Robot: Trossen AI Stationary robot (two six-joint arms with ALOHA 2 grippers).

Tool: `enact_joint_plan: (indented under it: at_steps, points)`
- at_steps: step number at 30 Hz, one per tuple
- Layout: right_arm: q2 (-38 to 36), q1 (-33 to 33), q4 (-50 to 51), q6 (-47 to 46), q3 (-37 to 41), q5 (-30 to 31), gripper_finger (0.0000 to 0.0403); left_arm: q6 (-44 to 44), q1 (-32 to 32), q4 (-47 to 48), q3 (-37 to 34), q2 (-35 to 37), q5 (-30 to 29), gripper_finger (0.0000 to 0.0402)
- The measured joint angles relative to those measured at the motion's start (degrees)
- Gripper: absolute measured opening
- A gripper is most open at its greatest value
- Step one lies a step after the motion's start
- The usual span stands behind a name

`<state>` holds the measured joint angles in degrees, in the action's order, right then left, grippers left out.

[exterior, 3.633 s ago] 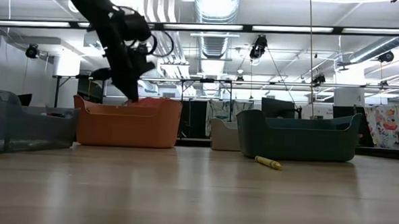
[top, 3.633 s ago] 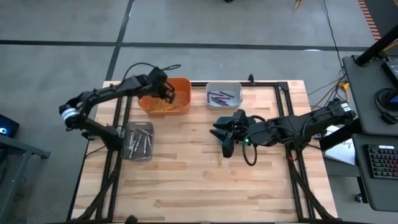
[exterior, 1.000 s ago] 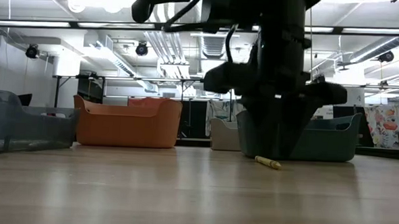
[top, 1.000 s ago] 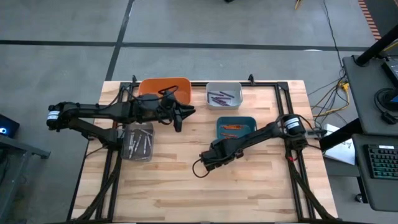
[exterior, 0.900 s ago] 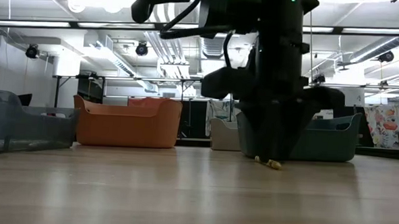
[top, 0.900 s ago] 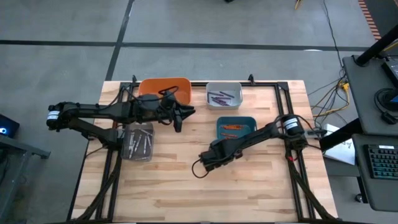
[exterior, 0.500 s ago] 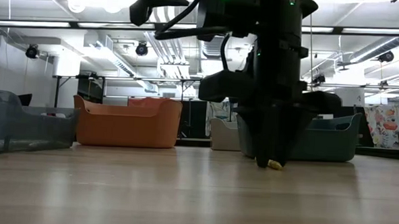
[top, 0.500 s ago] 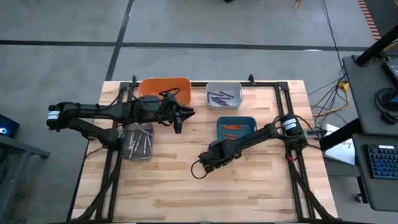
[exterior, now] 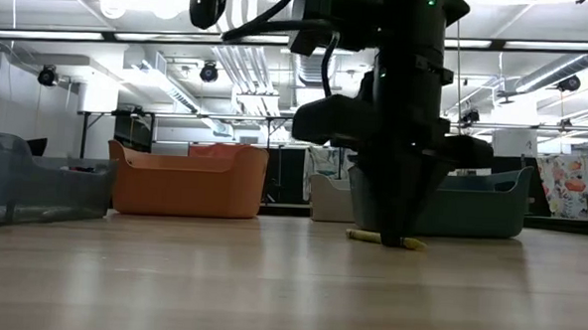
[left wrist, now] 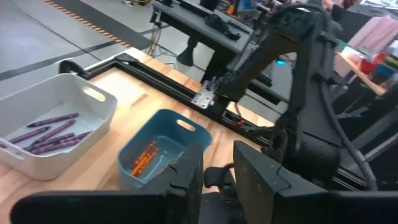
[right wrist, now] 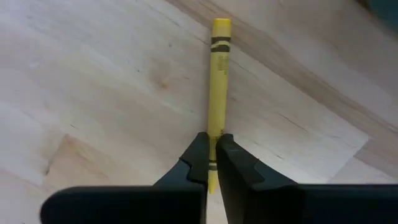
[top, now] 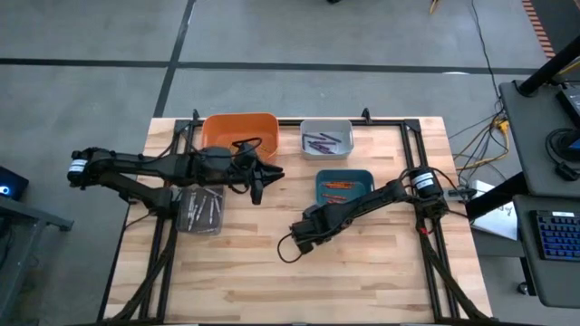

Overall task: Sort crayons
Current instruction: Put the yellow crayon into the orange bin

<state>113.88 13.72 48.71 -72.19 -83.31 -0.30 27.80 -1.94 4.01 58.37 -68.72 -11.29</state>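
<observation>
A yellow crayon point(right wrist: 217, 81) lies on the wooden table point(top: 381, 263), near its middle; in the low view the yellow crayon point(exterior: 368, 236) lies flat. My right gripper point(right wrist: 211, 140) points down over it and is shut on it; from above the right gripper point(top: 304, 239) hides the crayon. My left gripper point(top: 261, 181) hovers above the table between the orange bin point(top: 237, 131) and the teal bin point(top: 344, 186), fingers apart, nothing between them point(left wrist: 217, 171). Purple crayons point(left wrist: 46, 130) lie in the white bin point(top: 326, 138). My right gripper pinches the yellow crayon between its two fingers point(right wrist: 198, 155), close to one end, at the paper wrap's side point(right wrist: 215, 127). The fingers come from above, pointing down, one on each long side. The crayon lies flat on the table, most of its length sticking out beyond the fingers.
Four bins stand on the far half: orange and white at the back edge, teal in front of the white one with orange-red crayons point(left wrist: 143, 158), and a clear bin point(top: 201, 206) of grey sticks at the left. The near half is bare wood. Black frame rails run along both sides.
My right gripper has sunk a long way onto the yellow crayon and shut on it. The crayon has turned about on the table and now shows more of its length in the low view.
</observation>
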Motion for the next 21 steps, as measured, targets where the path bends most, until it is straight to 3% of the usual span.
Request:
enact_joint_plan:
  at_steps: [4, 10, 18, 21]
  points:
    - [-3.7, 1.2, -0.5, 1.9, 0.2, 2.1, 0.0012, 0.2, -2.1, -0.2, 0.0, 1.0, 0.0, 0.0071]
    - [-13.7, 3.6, -6.8, 8.1, 0.1, 10.8, 0.0011, 0.2, -4.8, -1.2, 0.0, 3.6, 3.7, 0.0076]
    - [-26.6, 6.8, -19.2, 29.0, -0.1, 27.1, 0.0012, -2.7, -6.8, -4.6, 0.0, 5.1, 7.2, 0.0123]
    - [-29.1, 7.1, -25.4, 38.2, -0.1, 29.8, 0.0012, -5.5, -7.6, -7.3, 0.0, 4.6, 7.6, 0.0144]
